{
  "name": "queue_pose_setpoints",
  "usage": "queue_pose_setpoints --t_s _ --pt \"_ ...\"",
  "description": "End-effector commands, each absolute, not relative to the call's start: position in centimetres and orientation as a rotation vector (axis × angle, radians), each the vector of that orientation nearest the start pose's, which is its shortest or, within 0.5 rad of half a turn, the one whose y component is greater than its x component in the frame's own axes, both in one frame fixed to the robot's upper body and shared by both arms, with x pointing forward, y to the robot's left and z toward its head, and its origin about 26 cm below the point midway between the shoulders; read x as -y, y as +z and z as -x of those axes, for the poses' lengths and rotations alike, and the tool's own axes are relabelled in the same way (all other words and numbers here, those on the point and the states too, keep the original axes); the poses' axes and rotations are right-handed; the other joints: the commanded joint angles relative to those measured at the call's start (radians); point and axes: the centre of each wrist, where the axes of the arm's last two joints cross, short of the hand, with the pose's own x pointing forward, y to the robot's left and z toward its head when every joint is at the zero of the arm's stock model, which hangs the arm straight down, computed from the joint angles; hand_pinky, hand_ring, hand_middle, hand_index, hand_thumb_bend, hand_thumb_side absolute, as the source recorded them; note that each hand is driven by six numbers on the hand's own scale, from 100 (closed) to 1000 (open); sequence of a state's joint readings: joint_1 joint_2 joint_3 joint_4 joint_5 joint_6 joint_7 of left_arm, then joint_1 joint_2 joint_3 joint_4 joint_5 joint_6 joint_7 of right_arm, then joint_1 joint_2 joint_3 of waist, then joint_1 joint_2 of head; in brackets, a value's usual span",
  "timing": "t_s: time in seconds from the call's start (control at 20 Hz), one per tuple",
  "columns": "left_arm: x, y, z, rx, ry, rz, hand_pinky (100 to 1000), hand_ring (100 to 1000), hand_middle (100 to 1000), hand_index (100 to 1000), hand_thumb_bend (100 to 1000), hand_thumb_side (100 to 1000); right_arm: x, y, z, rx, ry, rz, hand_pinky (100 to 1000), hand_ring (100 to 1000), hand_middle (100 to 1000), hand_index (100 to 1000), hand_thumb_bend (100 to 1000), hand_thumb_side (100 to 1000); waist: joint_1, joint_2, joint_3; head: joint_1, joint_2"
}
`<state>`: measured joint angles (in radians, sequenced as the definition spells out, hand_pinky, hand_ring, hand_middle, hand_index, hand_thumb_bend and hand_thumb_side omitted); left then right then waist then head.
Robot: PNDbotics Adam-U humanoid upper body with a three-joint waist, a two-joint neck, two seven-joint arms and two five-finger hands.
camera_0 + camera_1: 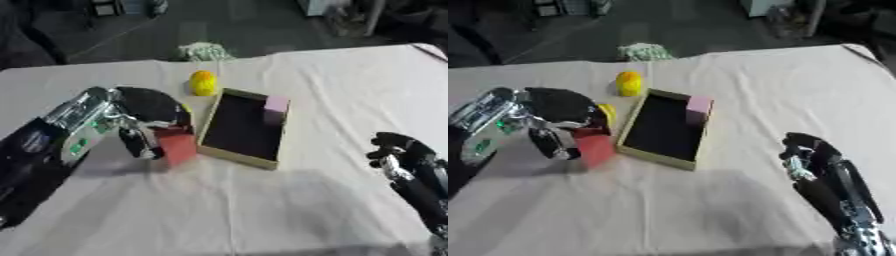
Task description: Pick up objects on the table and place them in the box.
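left eye view: robot's left hand grips red block beside open box

left eye view: on a counter (262, 210) draped in pale cloth, the robot's left hand (144, 127) comes in from the left with its fingers curled round a red block (178, 146), held just beside the near left wall of a shallow box (236, 156) with a tan rim and dark inside. a pink block (276, 109) stands inside the box against its right wall. a yellow rounded object (203, 82) sits on the cloth just beyond the box's far left corner, and a pale green-and-white bundle (203, 50) lies at the far edge of the counter.

right eye view: the right hand (811, 155) shows at the lower right, well apart from the box, dark fingers curled inward and holding nothing. from this side a sliver of another yellow object (606, 111) peeks out behind the left hand, between it and the box. the red block is touching or nearly touching the cloth; which cannot be told.
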<state>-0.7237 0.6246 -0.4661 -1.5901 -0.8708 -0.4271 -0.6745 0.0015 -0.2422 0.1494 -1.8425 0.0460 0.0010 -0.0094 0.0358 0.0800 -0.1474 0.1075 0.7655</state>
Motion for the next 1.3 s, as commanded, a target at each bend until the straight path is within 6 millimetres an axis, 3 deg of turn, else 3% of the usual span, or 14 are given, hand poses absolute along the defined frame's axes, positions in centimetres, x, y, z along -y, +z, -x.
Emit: queue_pose_setpoints --t_s 0.05,0.45,0.7,0.8,0.85,0.9,1.0,1.05,1.1,1.3 --pt "-20.3 24.2 -37.8 -1.678 2.750 0.999 856 845 693 732 272 100 24.7 6.7 -26.8 1.822 0.358 0.083 656 665 708 778 100 464 -0.002 -0.010 -0.005 0.001 0.004" --pt "-15.8 22.3 -41.9 -1.879 2.709 0.980 854 837 690 733 295 100 23.9 7.3 -27.1 1.842 0.372 0.035 657 665 708 779 100 480 -0.013 0.012 -0.049 0.024 0.004" --pt "-13.6 21.0 -42.8 -1.856 2.691 0.960 856 845 715 754 315 134 23.6 7.7 -27.2 1.852 0.382 0.017 657 665 708 779 100 492 -0.011 0.029 -0.077 0.040 0.004" --pt "-13.1 20.3 -42.9 -1.826 2.702 0.955 856 846 718 757 322 147 23.5 7.7 -27.3 1.854 0.385 0.012 657 665 708 779 100 495 -0.010 0.032 -0.082 0.042 0.004" --pt "-12.9 19.8 -43.0 -1.815 2.713 0.948 856 846 719 759 401 164 23.5 7.8 -27.3 1.854 0.386 0.011 657 664 708 779 100 502 -0.010 0.033 -0.084 0.043 0.004" --pt "-12.9 19.4 -43.1 -1.807 2.722 0.940 856 846 721 761 324 153 23.5 7.8 -27.3 1.854 0.387 0.010 657 664 708 779 100 499 -0.009 0.033 -0.086 0.043 0.004" --pt "-12.7 18.7 -43.2 -1.792 2.740 0.921 857 848 733 773 340 177 23.5 7.8 -27.3 1.854 0.387 0.010 657 664 708 779 100 496 -0.008 0.034 -0.088 0.042 0.004" --pt "-12.6 18.4 -43.3 -1.788 2.747 0.911 857 848 736 774 406 199 23.5 7.8 -27.3 1.855 0.387 0.011 657 664 708 778 100 501 -0.007 0.034 -0.089 0.042 0.004" --pt "-12.5 18.1 -43.3 -1.786 2.751 0.900 857 849 742 779 343 177 23.5 7.8 -27.3 1.855 0.387 0.011 657 664 708 779 100 496 -0.007 0.034 -0.089 0.040 0.004" --pt "-12.4 17.6 -43.1 -1.748 2.764 0.872 871 869 798 861 410 238 23.5 7.8 -27.4 1.855 0.386 0.012 657 664 708 778 100 495 -0.006 0.034 -0.090 0.037 0.004"
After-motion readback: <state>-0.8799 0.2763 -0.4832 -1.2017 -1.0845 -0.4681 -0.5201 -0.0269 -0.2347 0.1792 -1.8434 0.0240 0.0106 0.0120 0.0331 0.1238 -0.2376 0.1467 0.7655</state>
